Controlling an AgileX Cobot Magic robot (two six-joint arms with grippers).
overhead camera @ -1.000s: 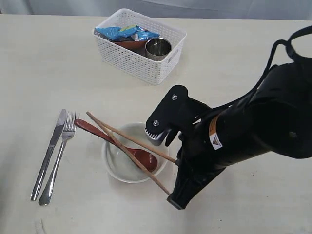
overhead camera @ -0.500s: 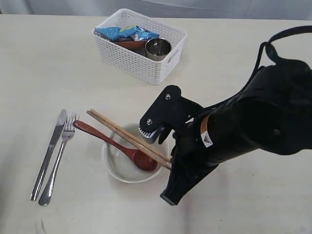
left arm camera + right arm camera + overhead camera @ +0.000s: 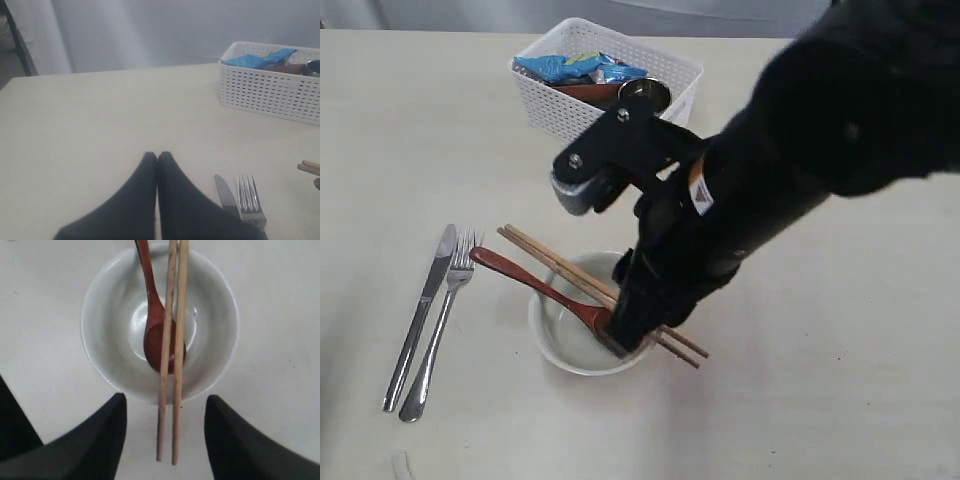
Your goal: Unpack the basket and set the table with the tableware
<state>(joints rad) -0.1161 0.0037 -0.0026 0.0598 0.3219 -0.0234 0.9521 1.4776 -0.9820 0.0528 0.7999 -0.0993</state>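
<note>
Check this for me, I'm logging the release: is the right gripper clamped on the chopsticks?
No: the right gripper stands open, its jaws clear of the chopsticks, which lie across the bowl.

- We count one basket [image 3: 582, 122], upper centre of the exterior view.
- Inside it we see one blue bag [image 3: 575, 67], one steel cup [image 3: 646, 90] and one reddish-brown plate [image 3: 590, 91].
- We count one bowl [image 3: 560, 335], lower centre.
- Two chopsticks [image 3: 555, 262] lie across it.
- One dark red spoon [image 3: 520, 275] rests in it.
- At lower left we count one knife [image 3: 420, 310] and one fork [image 3: 445, 310].
</note>
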